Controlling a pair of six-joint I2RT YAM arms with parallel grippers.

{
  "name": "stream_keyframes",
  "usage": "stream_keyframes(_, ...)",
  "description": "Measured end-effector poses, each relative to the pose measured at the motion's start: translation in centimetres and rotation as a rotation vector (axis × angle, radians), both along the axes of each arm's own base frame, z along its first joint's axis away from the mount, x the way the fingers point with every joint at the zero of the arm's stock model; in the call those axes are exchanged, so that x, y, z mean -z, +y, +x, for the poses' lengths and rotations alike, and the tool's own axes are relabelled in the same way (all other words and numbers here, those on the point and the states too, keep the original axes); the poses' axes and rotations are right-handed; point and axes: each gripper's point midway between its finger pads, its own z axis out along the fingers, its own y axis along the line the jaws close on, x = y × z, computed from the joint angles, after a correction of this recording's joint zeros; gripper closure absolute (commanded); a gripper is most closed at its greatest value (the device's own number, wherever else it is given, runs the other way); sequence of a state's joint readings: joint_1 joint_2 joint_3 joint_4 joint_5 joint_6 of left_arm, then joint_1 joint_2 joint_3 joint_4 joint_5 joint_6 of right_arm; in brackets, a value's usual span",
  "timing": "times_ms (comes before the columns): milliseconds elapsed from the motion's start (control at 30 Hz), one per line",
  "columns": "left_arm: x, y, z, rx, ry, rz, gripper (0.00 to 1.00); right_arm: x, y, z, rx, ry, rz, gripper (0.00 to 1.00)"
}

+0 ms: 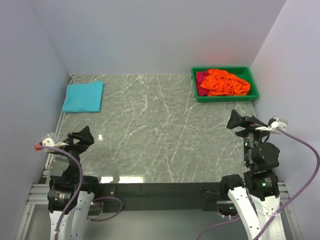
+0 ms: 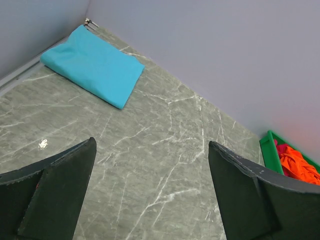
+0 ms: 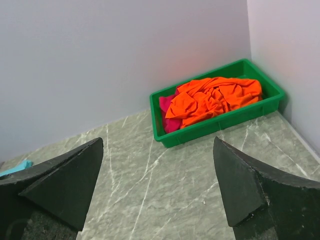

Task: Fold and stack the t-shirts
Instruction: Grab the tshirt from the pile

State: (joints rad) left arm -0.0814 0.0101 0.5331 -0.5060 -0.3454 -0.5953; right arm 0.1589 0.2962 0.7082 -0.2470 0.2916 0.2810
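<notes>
Layout: turquoise t-shirt [image 1: 83, 97] folded flat, upper left; orange t-shirt [image 1: 227, 82] crumpled over crimson-pink t-shirt [image 1: 201, 79] in green bin [image 1: 225, 98], upper right. Left gripper [image 1: 82, 136] and right gripper [image 1: 245, 121], lower corners, jaws spread wide, both empty.

The black two-finger left pincer [image 1: 81, 136] is raised at the end of its folded arm, jaws spread wide and holding nothing. The black two-finger right pincer [image 1: 243, 121] sits likewise, jaws wide apart and empty. Both arms are folded over their bases, well apart.
</notes>
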Motion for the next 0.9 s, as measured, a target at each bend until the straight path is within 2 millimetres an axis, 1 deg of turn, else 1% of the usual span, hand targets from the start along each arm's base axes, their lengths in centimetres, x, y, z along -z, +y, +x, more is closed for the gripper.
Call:
stream_keyframes(100,0.0,0.0,0.0,0.000,0.000,0.000,0.01,0.2,0.1,0.3,0.000,0.011,-0.004,0.04)
stream_keyframes(167,0.0,0.0,0.0,-0.002,0.000,0.000,0.01,0.6,0.2,0.9,-0.005,0.028,-0.001,0.04)
stream_keyframes(233,0.0,0.1,0.0,-0.004,0.000,0.000,0.01,1.3,0.6,2.0,-0.013,0.066,0.008,0.04)
stream_keyframes(300,0.0,0.1,0.0,-0.005,0.000,0.000,0.01,2.3,1.1,3.5,-0.025,0.130,0.017,0.04)
stream_keyframes(400,0.0,0.1,0.0,-0.005,0.000,0.000,0.01,3.9,2.3,7.2,-0.047,0.273,0.036,0.04)
stream_keyframes(433,0.0,0.1,0.0,-0.005,0.001,0.000,0.01,4.1,2.6,8.4,-0.052,0.308,0.043,0.06)
stream_keyframes(500,0.0,0.1,0.0,-0.005,0.001,0.000,0.01,4.5,3.3,11.1,-0.054,0.371,0.056,0.09)
stream_keyframes(567,0.0,0.1,0.0,-0.005,0.001,0.000,0.00,6.0,3.7,13.9,-0.048,0.447,0.054,0.11)
stream_keyframes(667,0.0,0.1,0.0,-0.005,0.001,0.000,0.01,9.5,3.9,17.5,-0.029,0.575,0.039,0.16)
stream_keyframes(767,0.0,0.1,0.0,-0.005,0.002,0.000,0.01,12.4,3.0,21.2,-0.002,0.678,0.042,0.22)
stream_keyframes(800,0.0,0.1,0.0,-0.005,0.002,0.000,0.01,13.0,2.5,22.3,0.013,0.696,0.047,0.24)
stream_keyframes(900,0.1,0.1,0.0,-0.004,0.002,0.000,0.01,14.9,0.2,26.4,0.057,0.748,0.074,0.25)
